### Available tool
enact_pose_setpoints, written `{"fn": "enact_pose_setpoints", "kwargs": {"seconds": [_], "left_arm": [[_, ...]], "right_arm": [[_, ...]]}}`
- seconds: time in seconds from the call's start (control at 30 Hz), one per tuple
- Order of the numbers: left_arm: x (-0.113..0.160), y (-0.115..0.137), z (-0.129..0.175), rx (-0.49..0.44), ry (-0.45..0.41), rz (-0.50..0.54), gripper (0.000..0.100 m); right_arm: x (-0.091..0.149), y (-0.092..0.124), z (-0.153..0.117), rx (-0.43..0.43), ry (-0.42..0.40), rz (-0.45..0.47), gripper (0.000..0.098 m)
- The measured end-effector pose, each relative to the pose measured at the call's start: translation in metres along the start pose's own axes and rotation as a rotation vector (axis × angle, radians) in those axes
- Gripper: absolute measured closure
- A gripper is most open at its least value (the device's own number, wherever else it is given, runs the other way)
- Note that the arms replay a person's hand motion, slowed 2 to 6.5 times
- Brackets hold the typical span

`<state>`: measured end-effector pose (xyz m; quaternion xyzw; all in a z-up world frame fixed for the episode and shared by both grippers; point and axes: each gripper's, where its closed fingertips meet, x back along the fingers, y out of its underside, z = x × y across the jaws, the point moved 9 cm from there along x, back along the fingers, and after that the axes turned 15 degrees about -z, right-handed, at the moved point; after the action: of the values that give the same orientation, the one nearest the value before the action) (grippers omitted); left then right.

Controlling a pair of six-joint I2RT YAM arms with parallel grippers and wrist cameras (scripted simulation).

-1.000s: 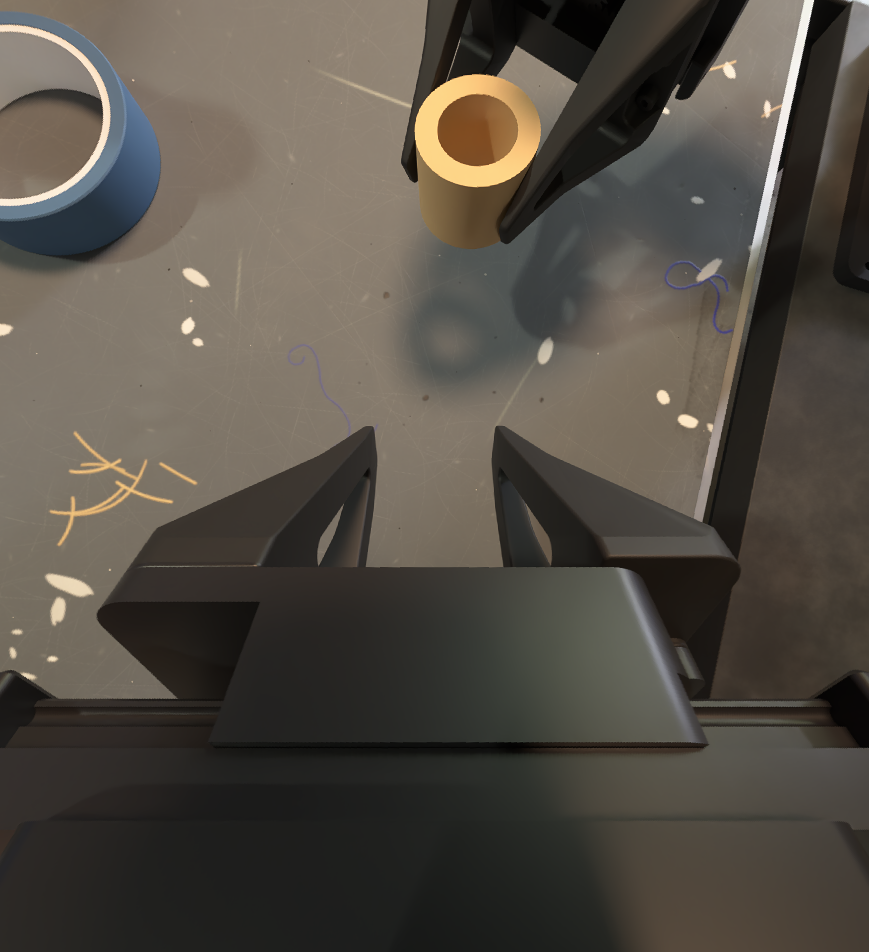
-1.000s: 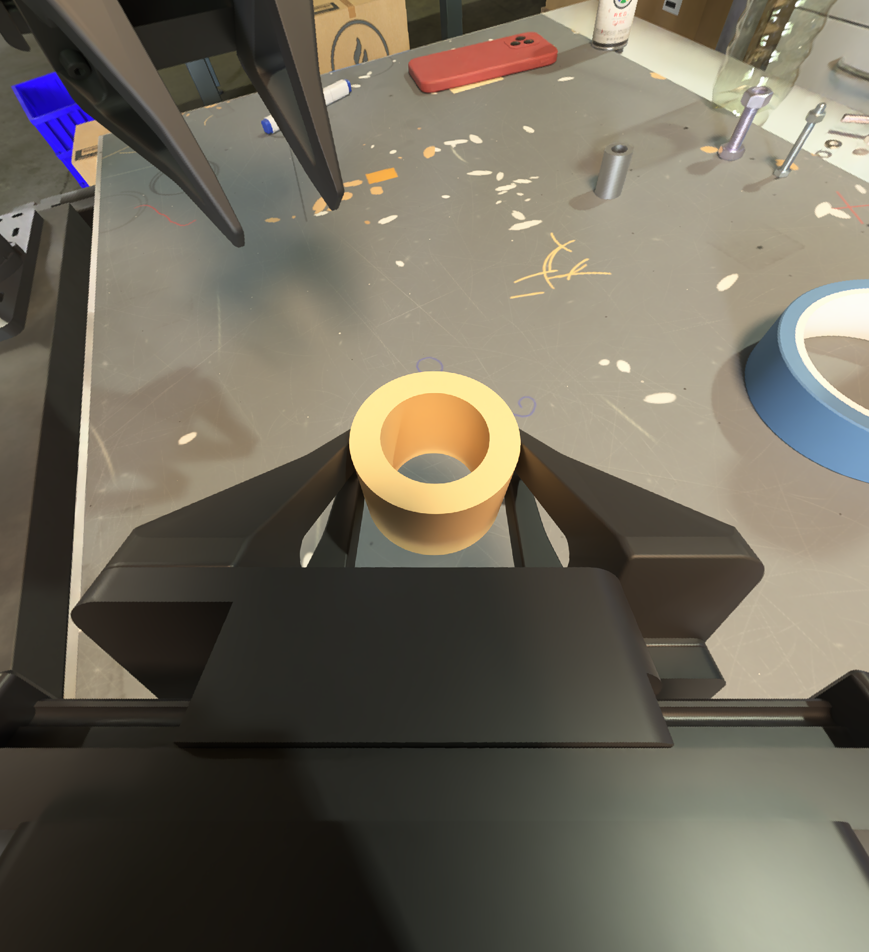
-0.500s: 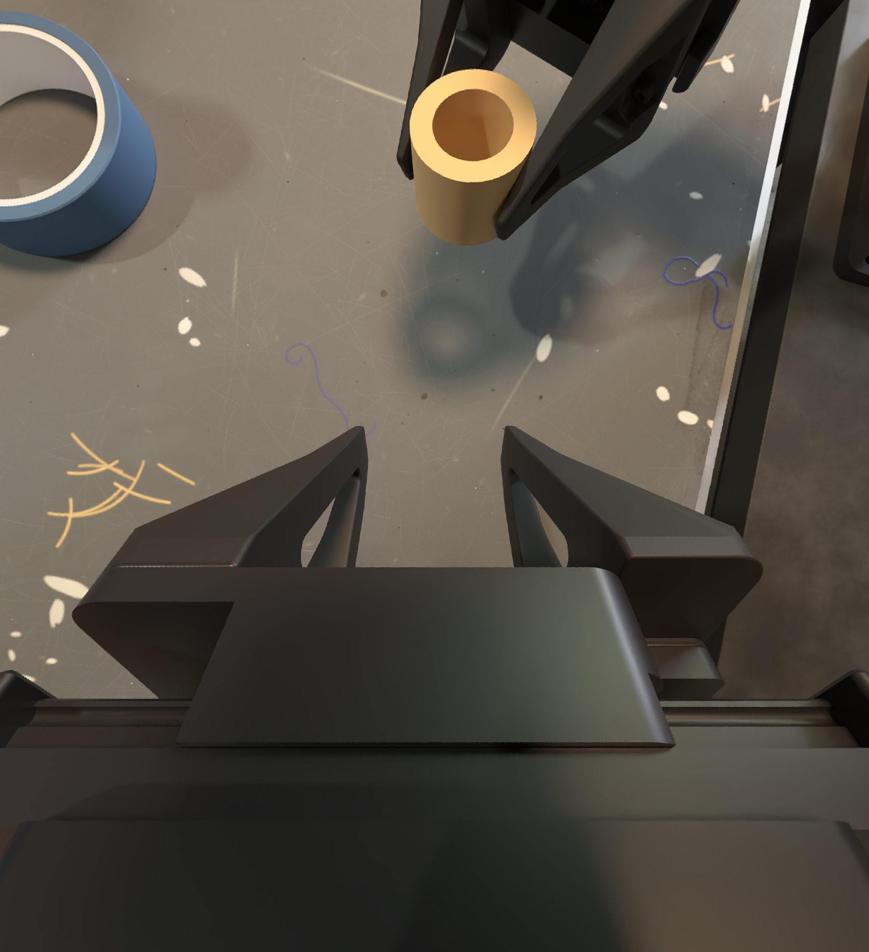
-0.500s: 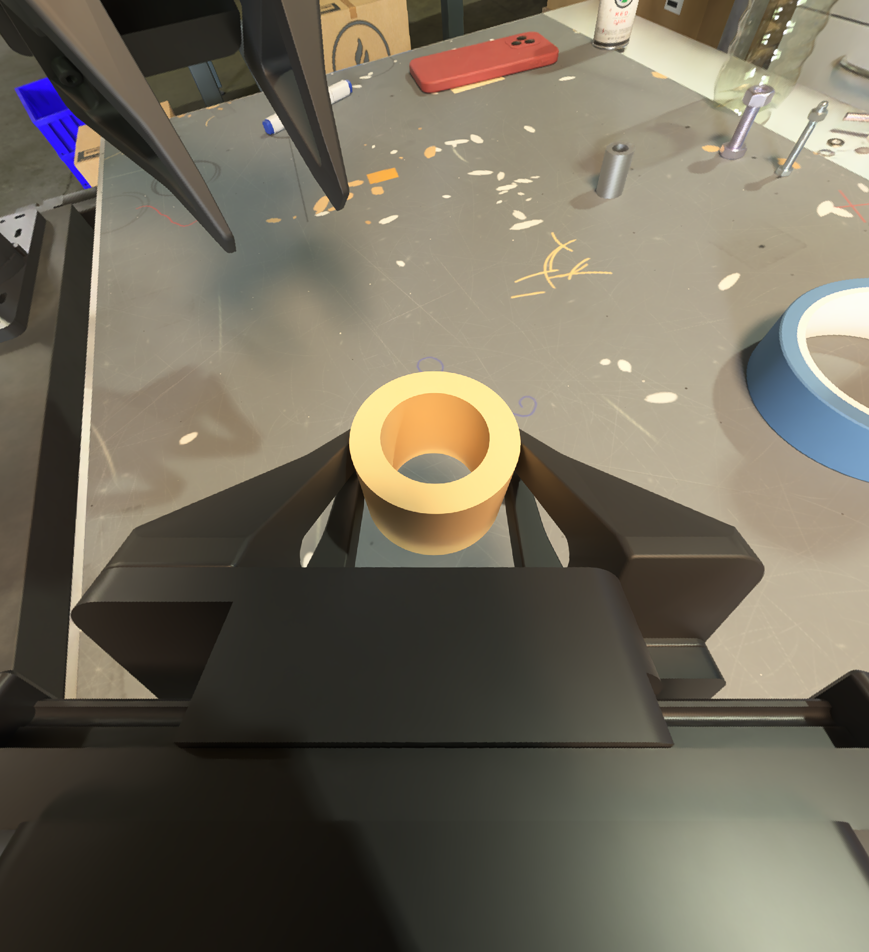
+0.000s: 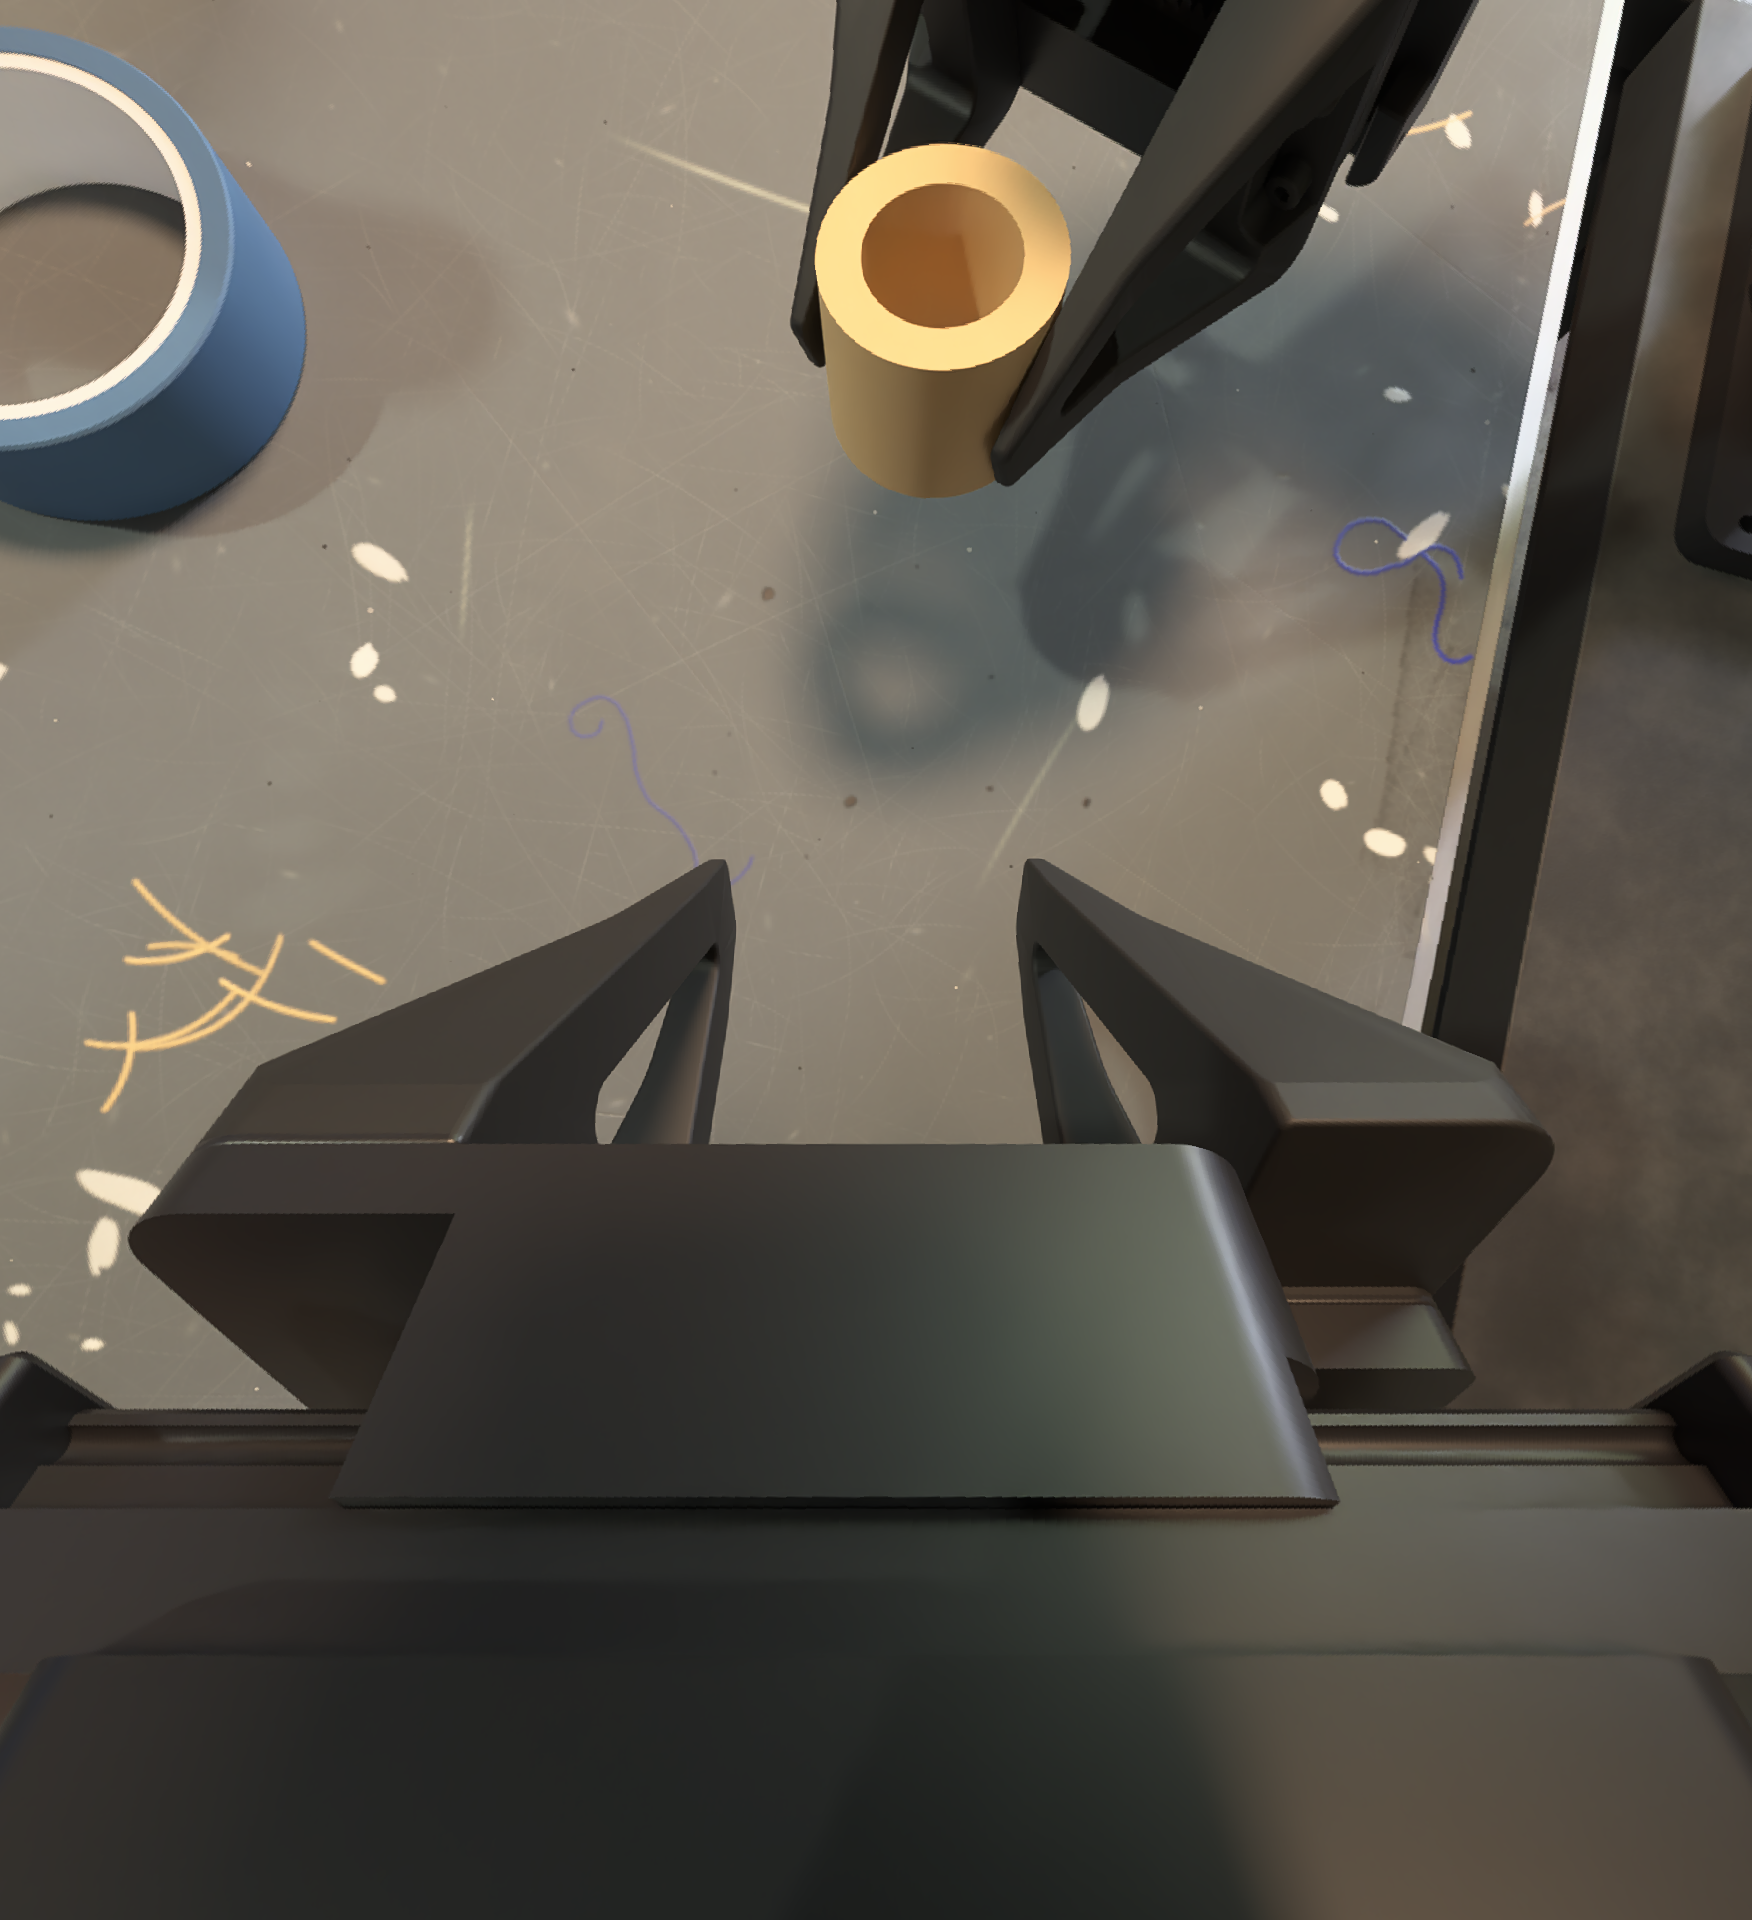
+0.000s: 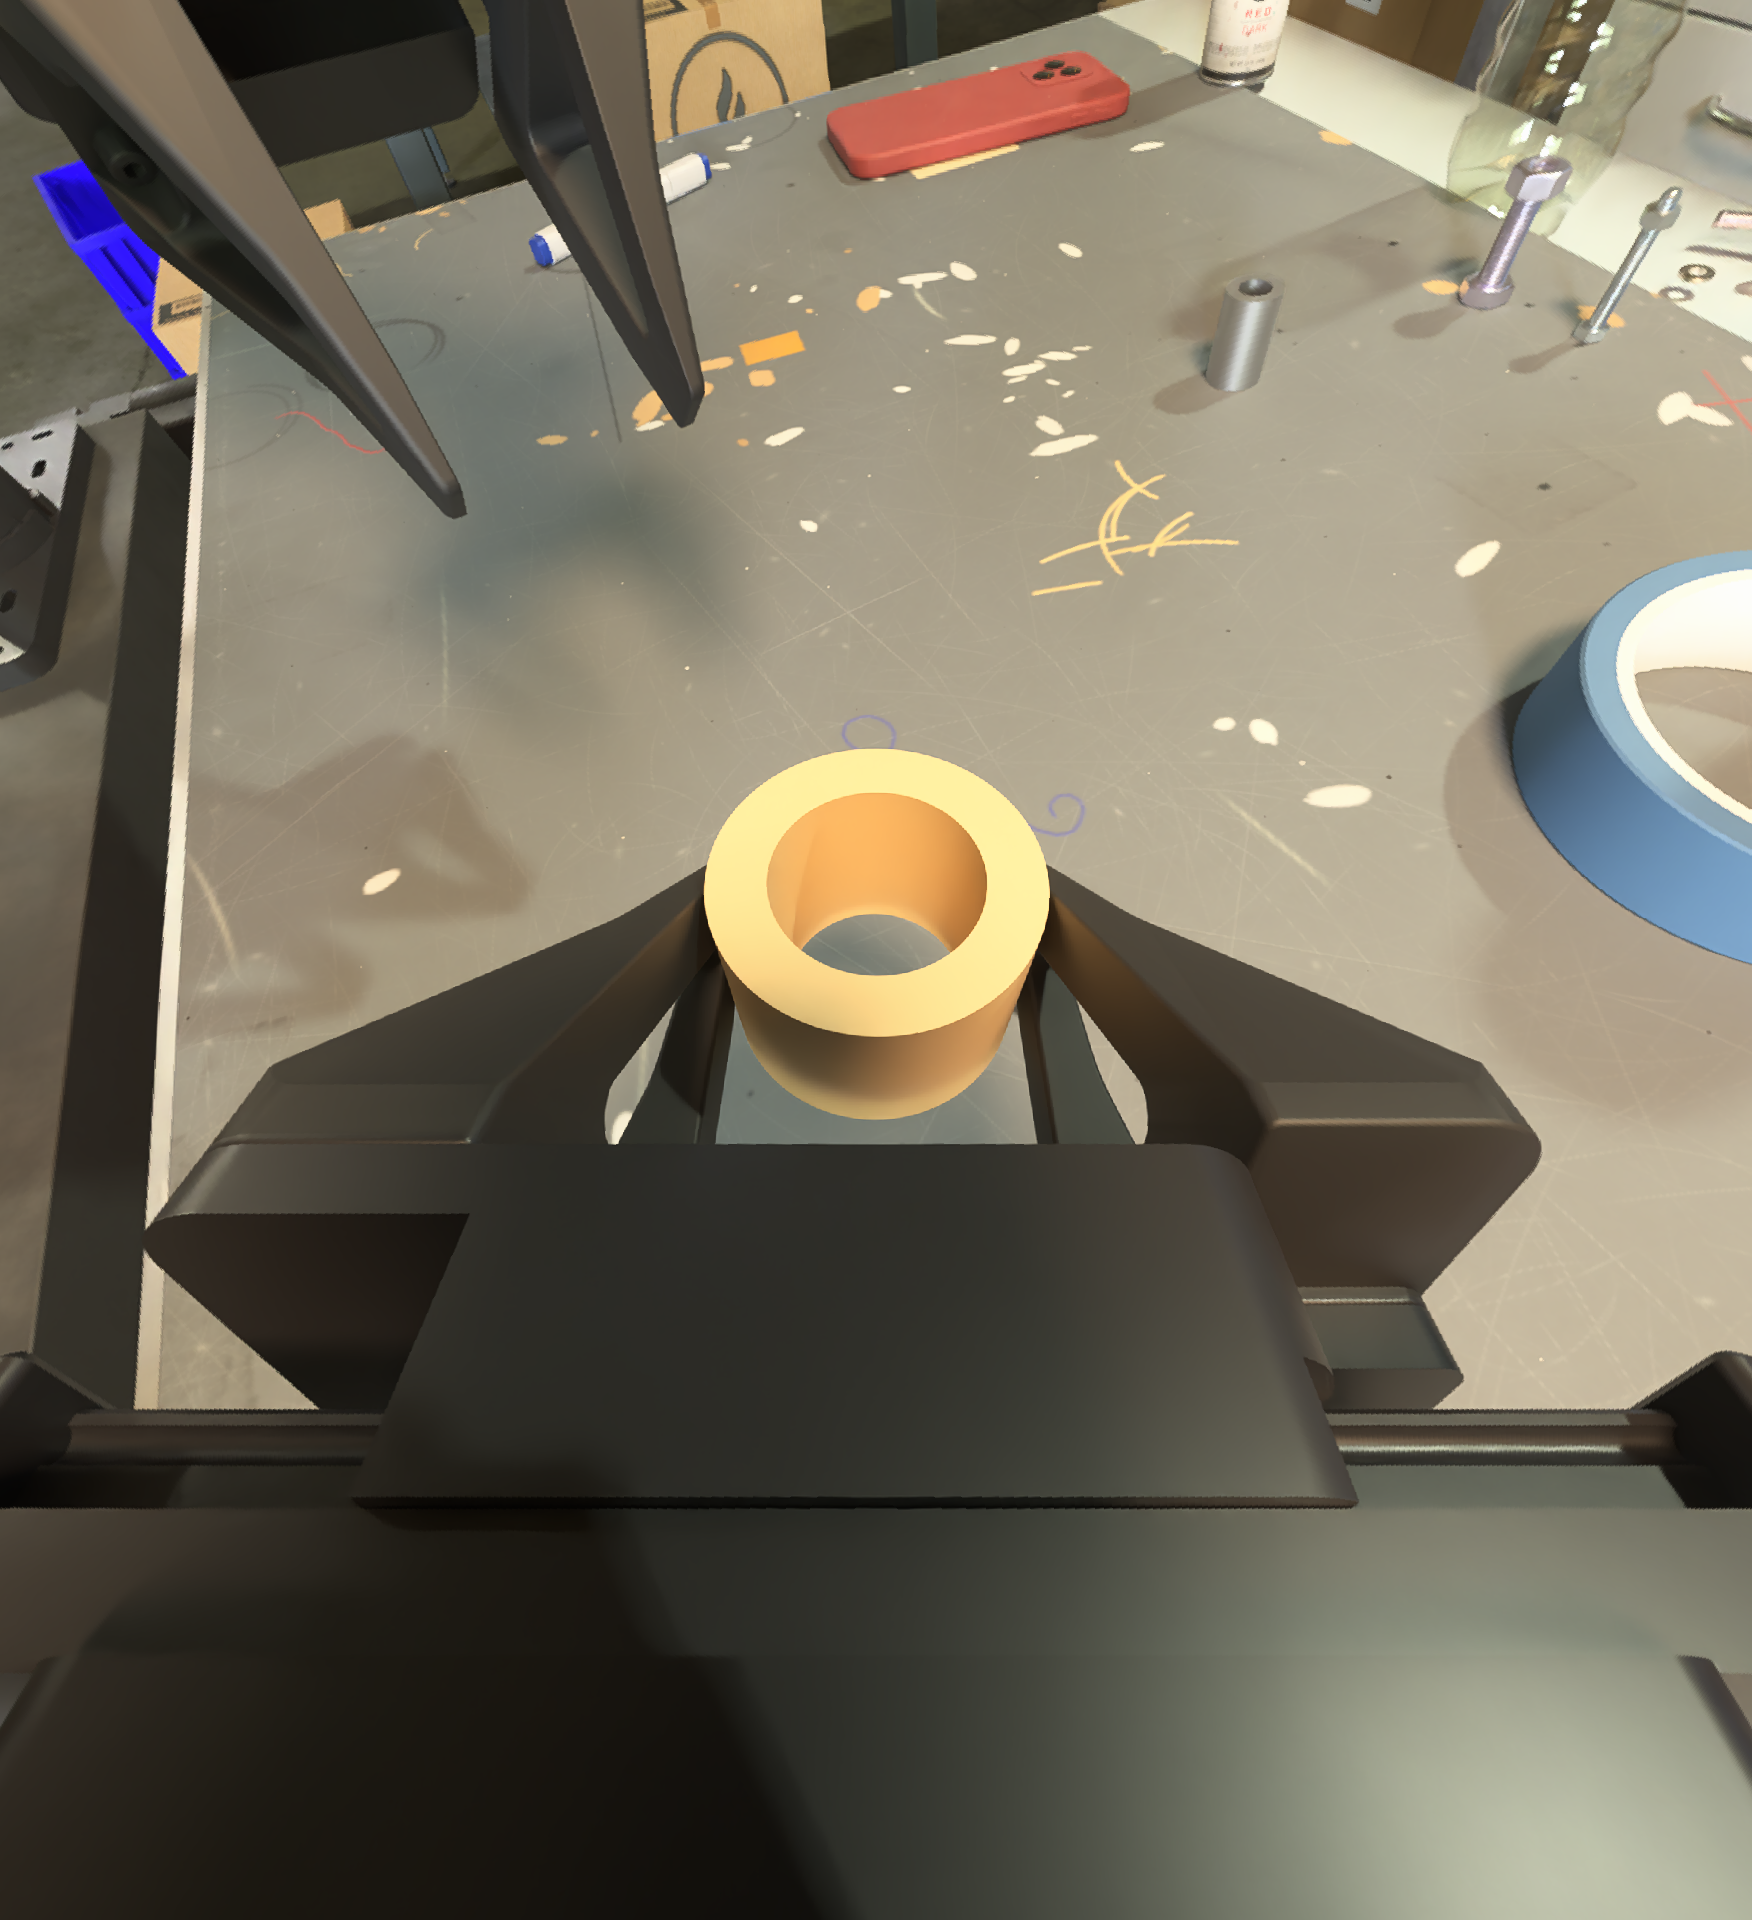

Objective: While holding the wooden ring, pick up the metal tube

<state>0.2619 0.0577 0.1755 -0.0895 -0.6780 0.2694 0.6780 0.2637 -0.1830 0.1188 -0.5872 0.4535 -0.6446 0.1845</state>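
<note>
the right gripper (image 6: 877, 935) has its black fingers closed on the pale wooden ring (image 6: 877, 935), lifted off the scratched grey table (image 6: 539, 779), freeing the left gripper (image 5: 874, 883), fingers apart and empty, for the small grey metal tube (image 6: 1241, 332) standing upright well beyond the ring, past the blue tape roll (image 6: 1703, 769); cluttered workshop behind.

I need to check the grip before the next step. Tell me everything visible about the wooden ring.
The wooden ring is a short, thick-walled cylinder, pale tan outside and more orange in its bore, smooth and unmarked. The right gripper is shut on it, one finger on each side of its outer wall. It hangs above the table, casting a ring-shaped shadow, its bore open right through. Nothing else touches it.
</note>
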Motion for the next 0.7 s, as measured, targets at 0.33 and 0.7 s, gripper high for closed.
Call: {"fn": "enact_pose_setpoints", "kwargs": {"seconds": [0.33, 0.7], "left_arm": [[-0.001, 0.0, 0.0, 0.004, 0.003, 0.005, 0.05], [0.024, 0.005, -0.008, 0.013, -0.052, 0.053, 0.03]], "right_arm": [[0.0, 0.0, 0.0, -0.001, -0.003, -0.002, 0.0533], [0.0, 0.0, 0.0, 0.0, -0.005, 0.0, 0.0533]]}}
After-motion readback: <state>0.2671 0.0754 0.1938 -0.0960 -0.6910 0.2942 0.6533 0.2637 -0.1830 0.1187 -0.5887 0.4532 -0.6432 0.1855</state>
